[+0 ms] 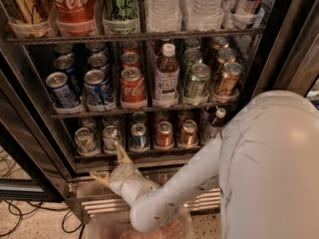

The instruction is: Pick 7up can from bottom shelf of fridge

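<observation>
The fridge stands open in front of me. Its bottom shelf holds a front row of small cans. Two pale green-silver 7up cans stand at the left, the other one further left. A blue can and two red-orange cans follow to the right, then a small bottle. My gripper is just below and in front of the shelf's edge, under the 7up cans. It is open and empty; one fingertip points up at the right 7up can.
The rack above holds Pepsi and Coca-Cola cans, a bottle and green and gold cans. The steel base with slats is under my gripper. My white arm fills the lower right. Cables lie on the floor at left.
</observation>
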`<action>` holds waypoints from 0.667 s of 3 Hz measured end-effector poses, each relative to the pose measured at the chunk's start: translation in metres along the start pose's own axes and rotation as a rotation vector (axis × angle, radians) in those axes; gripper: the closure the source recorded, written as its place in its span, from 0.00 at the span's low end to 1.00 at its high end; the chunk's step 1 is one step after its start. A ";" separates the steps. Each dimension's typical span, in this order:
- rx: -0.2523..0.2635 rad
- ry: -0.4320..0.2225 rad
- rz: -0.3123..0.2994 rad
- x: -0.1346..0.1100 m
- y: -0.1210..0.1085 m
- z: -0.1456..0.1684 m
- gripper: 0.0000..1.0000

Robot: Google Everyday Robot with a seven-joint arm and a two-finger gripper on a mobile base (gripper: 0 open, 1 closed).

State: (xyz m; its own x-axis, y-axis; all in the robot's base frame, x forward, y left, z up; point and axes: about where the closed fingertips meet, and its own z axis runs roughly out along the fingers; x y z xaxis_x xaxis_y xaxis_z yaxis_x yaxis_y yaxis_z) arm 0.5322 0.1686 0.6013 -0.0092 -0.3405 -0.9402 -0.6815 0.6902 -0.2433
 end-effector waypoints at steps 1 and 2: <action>-0.003 -0.012 -0.010 -0.001 -0.004 0.009 0.25; 0.002 -0.018 -0.022 -0.002 -0.009 0.015 0.25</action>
State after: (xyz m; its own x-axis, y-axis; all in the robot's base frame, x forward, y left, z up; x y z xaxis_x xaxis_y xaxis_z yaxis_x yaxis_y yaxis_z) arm 0.5493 0.1726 0.6015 0.0189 -0.3442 -0.9387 -0.6801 0.6838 -0.2644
